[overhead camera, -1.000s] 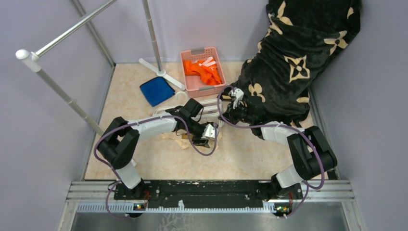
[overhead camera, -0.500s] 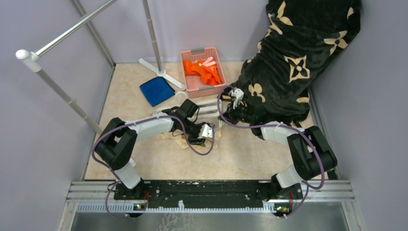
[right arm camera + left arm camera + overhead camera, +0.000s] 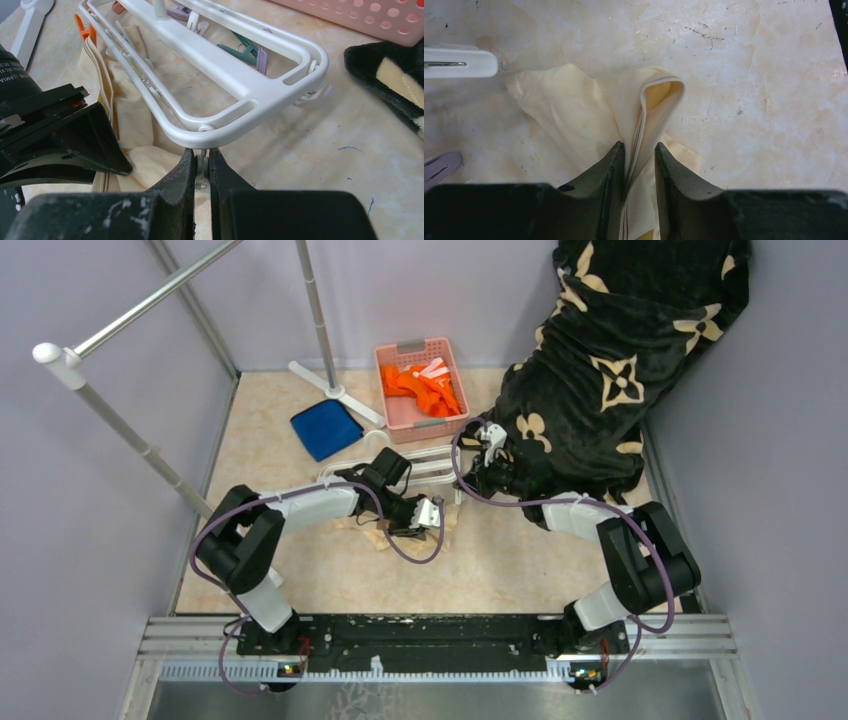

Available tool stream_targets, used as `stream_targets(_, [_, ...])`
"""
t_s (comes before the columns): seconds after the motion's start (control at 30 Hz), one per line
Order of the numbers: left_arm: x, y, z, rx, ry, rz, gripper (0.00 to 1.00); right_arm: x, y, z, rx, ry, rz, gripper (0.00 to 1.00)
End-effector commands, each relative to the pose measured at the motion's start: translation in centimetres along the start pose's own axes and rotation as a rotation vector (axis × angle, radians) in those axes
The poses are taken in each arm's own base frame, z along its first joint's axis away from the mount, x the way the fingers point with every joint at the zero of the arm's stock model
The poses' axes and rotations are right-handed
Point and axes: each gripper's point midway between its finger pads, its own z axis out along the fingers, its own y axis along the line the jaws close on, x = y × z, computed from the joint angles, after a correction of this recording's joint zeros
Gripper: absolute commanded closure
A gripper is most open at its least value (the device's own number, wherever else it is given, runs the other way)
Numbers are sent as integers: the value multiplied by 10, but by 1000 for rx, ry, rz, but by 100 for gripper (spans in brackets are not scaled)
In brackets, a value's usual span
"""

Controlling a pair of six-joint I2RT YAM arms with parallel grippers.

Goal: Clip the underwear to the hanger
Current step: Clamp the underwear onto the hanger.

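The pale peach underwear point(image 3: 574, 115) lies crumpled on the marble floor, partly under the white hanger point(image 3: 235, 75). My left gripper point(image 3: 639, 146) is low over the underwear point(image 3: 375, 530), its jaws closing on an upright fold of the striped waistband. My right gripper point(image 3: 201, 152) is shut on a small white clip point(image 3: 201, 162) dangling from the hanger's near corner. From above, the hanger point(image 3: 432, 460) is behind the left gripper point(image 3: 402, 528), its right end held up by the right gripper point(image 3: 462, 483). Green, purple and orange clips hang along its bars.
A pink basket point(image 3: 430, 423) of orange clothes point(image 3: 425, 388) stands behind the hanger. A blue folded cloth point(image 3: 326, 428) lies to its left. A black flowered blanket point(image 3: 600, 370) fills the right rear. The grey rack pole point(image 3: 315, 305) rises at the back, and another slants along the left wall.
My left gripper has slid a little left and back over the underwear, and its jaws have narrowed onto the fold. The right arm has not moved.
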Motion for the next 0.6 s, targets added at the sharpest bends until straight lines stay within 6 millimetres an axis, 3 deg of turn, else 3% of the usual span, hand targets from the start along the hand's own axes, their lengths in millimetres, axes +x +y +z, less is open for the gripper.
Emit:
stream_targets(0.0, [-11,-2,-4,-2,-55,6,69,-27,10,4,-42,-75,-60,100])
stream_targets(0.27, [-27,-6,-10,-75,-39,-22,99,-41,31,-2,-84,-121,-51,100])
stream_targets(0.57, [-40,-6,-15,-206,-60,-130,100,-49,73,-9,-178,-174,51,100])
